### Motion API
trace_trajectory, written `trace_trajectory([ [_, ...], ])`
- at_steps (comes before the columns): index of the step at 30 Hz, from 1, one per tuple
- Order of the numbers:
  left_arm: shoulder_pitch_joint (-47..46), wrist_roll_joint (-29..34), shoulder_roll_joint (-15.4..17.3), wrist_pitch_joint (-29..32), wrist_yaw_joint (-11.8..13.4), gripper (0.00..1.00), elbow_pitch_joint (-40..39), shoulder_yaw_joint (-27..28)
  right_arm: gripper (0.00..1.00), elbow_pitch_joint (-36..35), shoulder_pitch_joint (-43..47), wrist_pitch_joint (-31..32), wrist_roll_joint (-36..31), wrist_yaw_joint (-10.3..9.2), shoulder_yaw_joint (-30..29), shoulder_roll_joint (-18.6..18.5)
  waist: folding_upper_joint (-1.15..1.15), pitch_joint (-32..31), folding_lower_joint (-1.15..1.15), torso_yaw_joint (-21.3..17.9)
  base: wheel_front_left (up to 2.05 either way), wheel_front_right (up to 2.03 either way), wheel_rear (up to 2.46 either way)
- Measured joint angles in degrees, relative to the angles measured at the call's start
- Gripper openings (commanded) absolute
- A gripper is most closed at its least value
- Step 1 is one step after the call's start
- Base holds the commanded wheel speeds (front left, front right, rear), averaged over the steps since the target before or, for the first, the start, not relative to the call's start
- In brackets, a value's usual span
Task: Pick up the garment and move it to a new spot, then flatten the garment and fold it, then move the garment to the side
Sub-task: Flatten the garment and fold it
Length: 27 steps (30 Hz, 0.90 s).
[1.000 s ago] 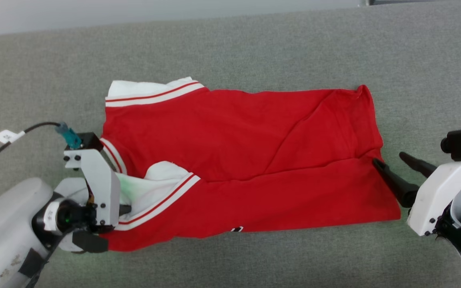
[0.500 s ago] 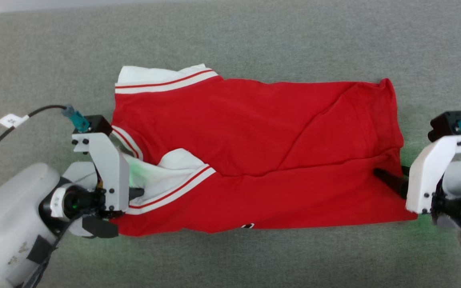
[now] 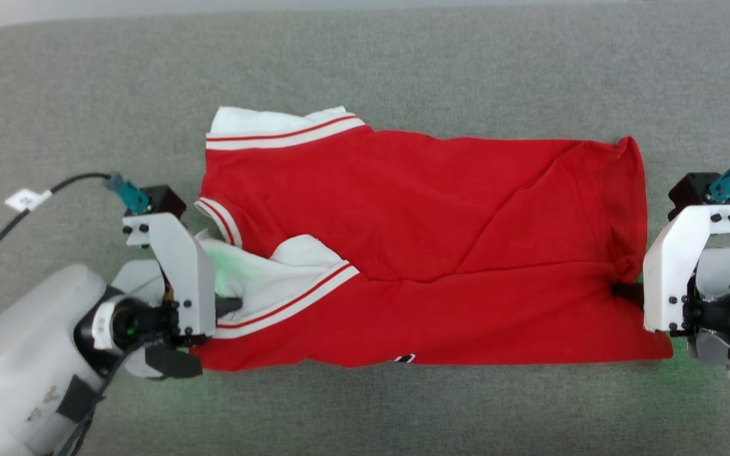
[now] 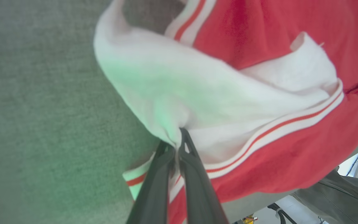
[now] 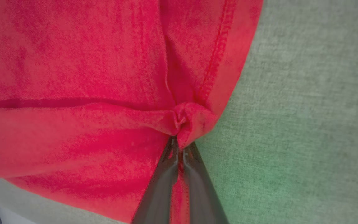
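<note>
Across the grey cloth surface lies the soft red short-sleeved shirt with white sleeves — limp, light, likely to sag — so 2 end holds suit it: left gripper clamped on a white sleeve, right gripper pinching the red hem.
</note>
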Motion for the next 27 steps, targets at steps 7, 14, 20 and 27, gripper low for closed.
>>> trace_trajectory([
  [7,3.61,-0.80,1.44,-1.99,0.02,0.00,-1.07,0.57,0.00,-1.58,2.68,0.98,-0.54,0.03,-1.13,0.25,0.00,-3.13,0.00,0.21,0.00,0.00,0.00],
  [14,7.34,-2.47,3.57,-3.79,0.62,0.00,-3.81,1.55,0.00,-3.19,4.48,2.74,-0.76,0.04,-2.60,0.07,0.00,-6.11,0.00,0.32,0.00,0.00,0.00],
  [20,9.16,-3.18,5.83,-4.61,1.85,0.00,-7.05,2.40,0.00,-5.32,5.24,5.03,-0.86,0.04,-3.98,-1.02,0.00,-7.60,0.00,0.61,0.00,0.00,0.00],
  [27,9.69,-3.02,8.25,-4.20,4.93,0.00,-13.26,2.42,0.00,-8.91,5.81,8.12,-0.89,0.04,-5.60,-3.20,0.00,-8.33,0.00,1.22,0.00,0.00,0.00],
])
